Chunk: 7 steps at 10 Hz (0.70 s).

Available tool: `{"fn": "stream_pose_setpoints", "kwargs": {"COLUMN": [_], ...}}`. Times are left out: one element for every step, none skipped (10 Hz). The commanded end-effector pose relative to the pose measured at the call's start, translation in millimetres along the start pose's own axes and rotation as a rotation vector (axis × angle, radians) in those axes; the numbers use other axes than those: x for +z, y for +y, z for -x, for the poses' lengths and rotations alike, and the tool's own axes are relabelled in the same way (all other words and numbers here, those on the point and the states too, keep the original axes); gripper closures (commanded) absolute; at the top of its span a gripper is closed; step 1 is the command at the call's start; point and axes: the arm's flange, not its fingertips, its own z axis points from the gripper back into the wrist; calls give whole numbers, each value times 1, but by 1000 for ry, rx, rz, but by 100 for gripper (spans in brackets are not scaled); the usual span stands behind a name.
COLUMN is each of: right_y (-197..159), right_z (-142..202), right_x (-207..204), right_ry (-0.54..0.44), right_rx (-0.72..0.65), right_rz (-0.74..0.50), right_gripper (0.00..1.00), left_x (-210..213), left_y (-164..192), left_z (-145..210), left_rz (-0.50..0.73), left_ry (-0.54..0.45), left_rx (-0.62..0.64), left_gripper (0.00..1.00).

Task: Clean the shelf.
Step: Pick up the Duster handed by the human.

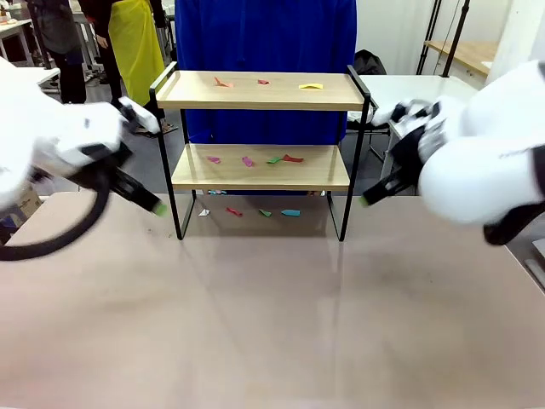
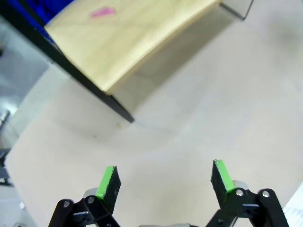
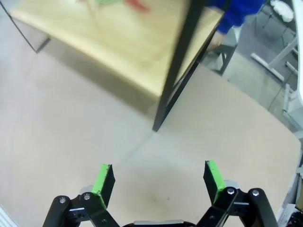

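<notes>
Currently: shelf [image 1: 255, 177] far-centre on tabletop [image 1: 272, 324], coloured paper scraps [image 1: 247, 161] on both boards and beneath | left fingers [image 2: 110, 182] spread wide, holding nothing, off its left front leg | right fingers [image 3: 105, 179] likewise, off right front leg | near tabletop bare, roomy

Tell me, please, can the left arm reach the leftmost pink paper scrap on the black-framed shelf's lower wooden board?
Probably yes: the open left gripper hovers by the shelf's front-left leg; nothing blocks the scrap.
</notes>
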Motion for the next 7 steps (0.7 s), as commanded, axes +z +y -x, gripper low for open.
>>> {"fn": "stream_pose_setpoints", "kwargs": {"right_y": [-50, -77, -99, -119, -137, -152, -158], "right_z": [7, 17, 28, 40, 48, 57, 60], "right_x": [27, 33, 34, 29, 22, 11, 5], "right_ry": [-75, -117, -169, -213, -253, -292, -325], "right_rx": [12, 55, 136, 191, 213, 230, 220], "right_rz": [-110, -187, -259, -285, -344, -372, -397], "right_gripper": [0, 0, 0, 0, 0, 0, 0], "left_x": [39, 47, 49, 49, 47, 40, 35], "left_y": [57, 80, 104, 124, 142, 154, 159], "left_z": [11, 22, 32, 45, 54, 61, 64], "left_rz": [98, 186, 217, 296, 341, 343, 349], "left_ry": [-52, -94, -115, -172, -233, -314, -365], "left_rx": [-43, -118, -159, -249, -331, -374, -372], "left_gripper": [0, 0, 0, 0, 0, 0, 0]}}
